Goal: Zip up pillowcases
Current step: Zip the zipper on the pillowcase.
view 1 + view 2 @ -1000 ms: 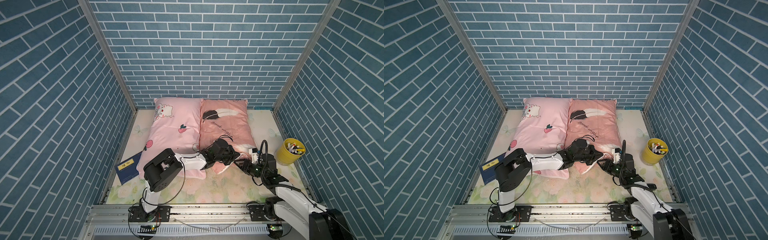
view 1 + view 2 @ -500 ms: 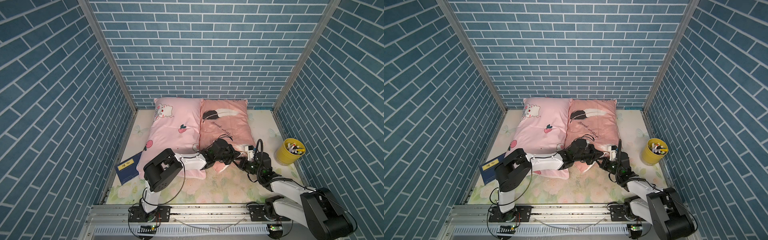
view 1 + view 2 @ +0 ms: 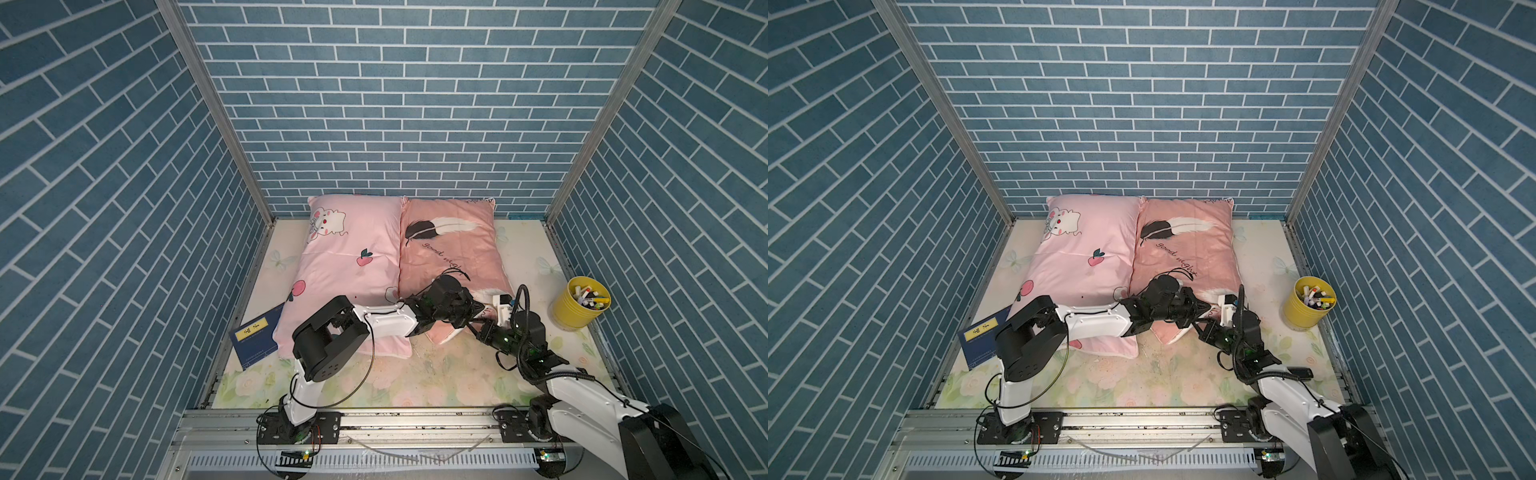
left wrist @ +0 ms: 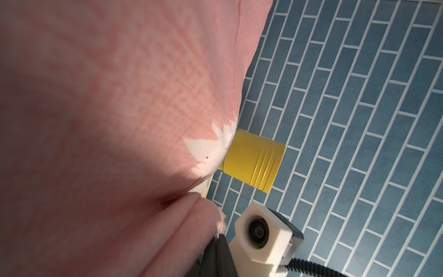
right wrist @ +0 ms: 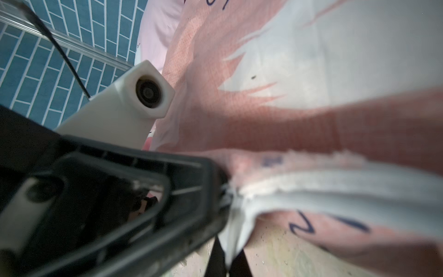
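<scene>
Left tool point(image 3: 478, 310) pinched tight on salmon pillowcase point(image 3: 449, 249) edge; right tool point(image 5: 226, 260) likewise.

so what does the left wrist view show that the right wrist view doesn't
Only left wrist: the yellow cup. Only right wrist: the light pink pillowcase and white inner fabric at the open edge of the salmon pillowcase. Both: that pillowcase up close, the blue brick wall, and the other arm's white camera housing.
</scene>
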